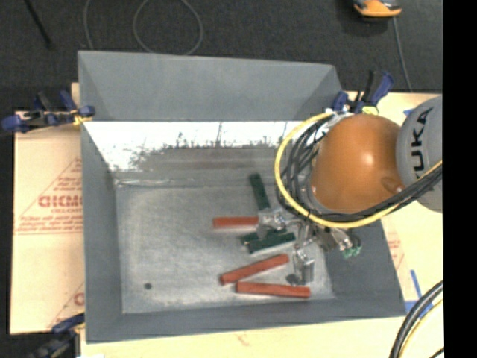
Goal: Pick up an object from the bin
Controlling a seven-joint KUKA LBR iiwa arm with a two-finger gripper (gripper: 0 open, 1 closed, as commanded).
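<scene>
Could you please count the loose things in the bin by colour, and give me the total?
Red sticks: 3
Dark green pieces: 2
Total: 5
Anything hidden under the arm is not counted.

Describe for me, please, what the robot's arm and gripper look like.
The arm is pale grey with black KUKA lettering. A rounded orange cover sits over its wrist, ringed by looped yellow and black cables. The gripper is small, silvery metal.
</scene>
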